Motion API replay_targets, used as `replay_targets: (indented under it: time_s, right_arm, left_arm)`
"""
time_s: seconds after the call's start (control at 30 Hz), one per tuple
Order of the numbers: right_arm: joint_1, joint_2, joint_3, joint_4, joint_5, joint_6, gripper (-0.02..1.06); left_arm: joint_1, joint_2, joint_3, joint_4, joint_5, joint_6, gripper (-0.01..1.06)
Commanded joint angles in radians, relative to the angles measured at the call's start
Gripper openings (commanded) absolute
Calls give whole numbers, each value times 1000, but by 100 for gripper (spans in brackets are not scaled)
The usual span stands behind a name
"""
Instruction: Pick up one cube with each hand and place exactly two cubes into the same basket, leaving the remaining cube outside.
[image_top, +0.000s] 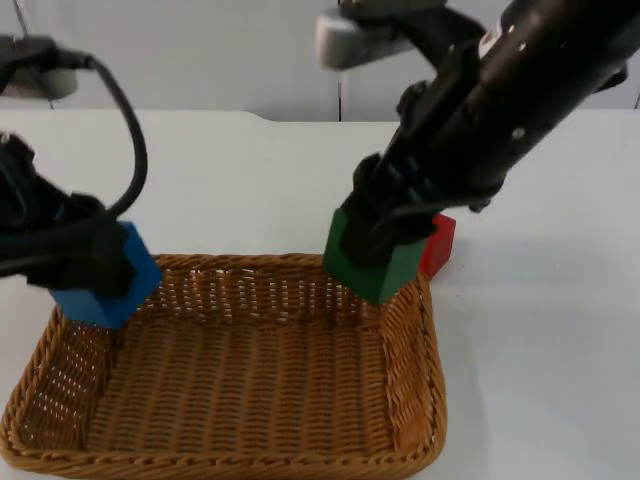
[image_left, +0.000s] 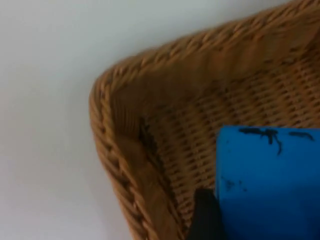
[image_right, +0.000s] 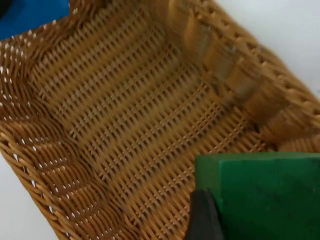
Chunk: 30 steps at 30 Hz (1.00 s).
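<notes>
Cubes both aloft: left gripper (image_top: 95, 275) clamps blue (image_top: 110, 285) over the basket's (image_top: 240, 460) far-left corner, right gripper (image_top: 385, 235) clamps green (image_top: 372, 265) above the far-right rim, red (image_top: 438, 243) outside — green, released here, could tip out.

Basket (image_top: 410, 400) — woven wicker, tan, rough and ribbed, a light sheen on the rim strands. Blue cube (image_top: 112, 290) in my left gripper (image_top: 85, 265): smooth, matt, dark scuffs on one face. Green cube (image_top: 375, 270) in my right gripper (image_top: 385, 235) — smooth, matt. Table (image_top: 540, 350): white, smooth, matt.
</notes>
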<state>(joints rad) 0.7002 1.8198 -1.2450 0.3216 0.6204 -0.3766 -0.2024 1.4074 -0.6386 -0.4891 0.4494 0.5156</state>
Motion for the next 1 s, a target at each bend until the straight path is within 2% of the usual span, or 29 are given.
replay_targets:
  time_s: [0.0,0.13,0.27,0.5,0.7,0.83,0.97]
  right_arm:
    - [8,12,-11,3,-19,-6,0]
    - [10,26,-11,12,-35,-6,0]
    - [10,32,-11,24,-65,-6,0]
    - [17,48,-11,22,-80,-6,0]
    - [71,109,-11,21,-120,-30,0]
    - [95,150,-11,21,-181,-35,0]
    - [102,182,-11,21,-203,-35,0]
  left_arm:
    - [4,-6,38,-45,-64,9,0]
    - [4,-6,77,-125,-101,77,0]
    - [4,3,85,-291,-92,251,0]
    - [-34,41,85,-417,-98,415,0]
    - [-59,113,85,-420,-166,424,0]
    - [-59,149,85,-420,-171,429,0]
    - [-59,172,85,-420,-178,431,0]
